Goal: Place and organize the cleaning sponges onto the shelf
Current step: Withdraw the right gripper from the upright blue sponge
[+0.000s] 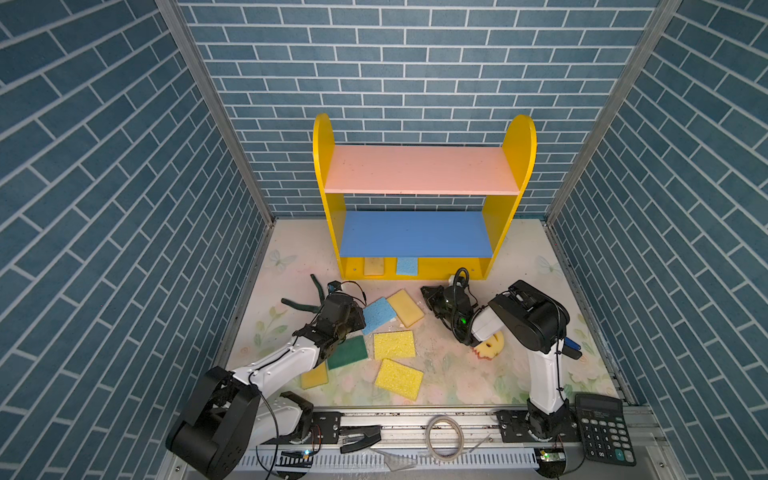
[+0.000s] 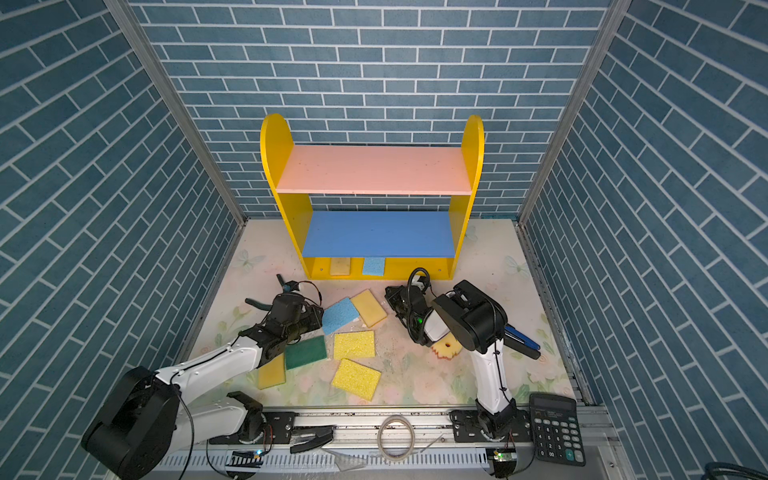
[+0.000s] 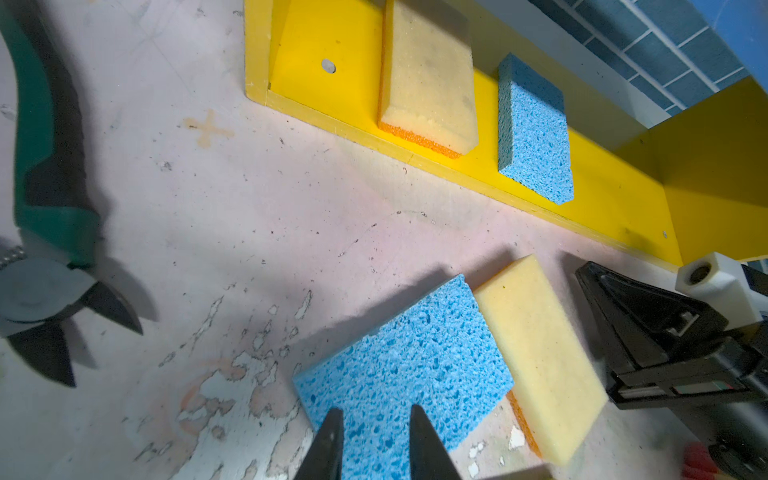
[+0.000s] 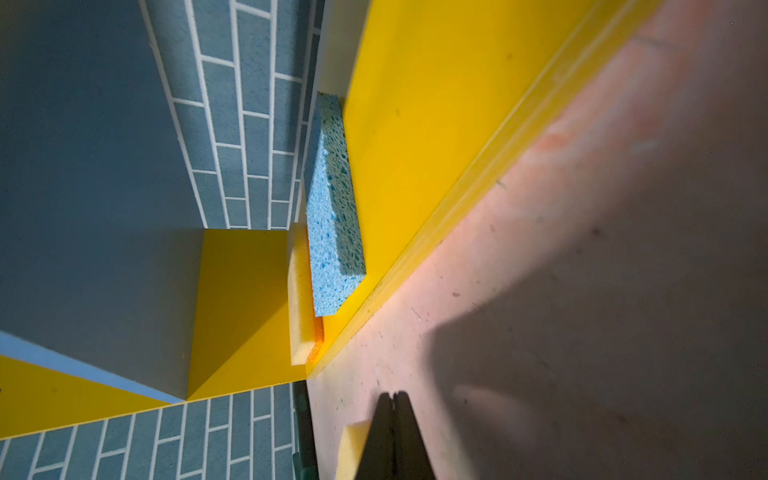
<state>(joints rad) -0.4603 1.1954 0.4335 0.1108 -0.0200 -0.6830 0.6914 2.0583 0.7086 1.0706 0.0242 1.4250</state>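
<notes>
Shelf: standing at the rear, its yellow base already carrying a shelved tan sponge and a shelved blue sponge, lying apart.
Loose blue sponge: lying flat on the table before the shelf, one short edge touching a loose tan sponge; its long axis seems to be running slantwise toward the left arm.
Left gripper: hanging over that blue sponge's near edge, jaws partly spread, nothing between them; plainly the nearer arm.
Right gripper: sitting low beside the loose tan sponge's far corner, jaws pressed together, gripping nothing.
Coming move: probably turning on squaring the left jaws across the blue sponge's short width.
</notes>
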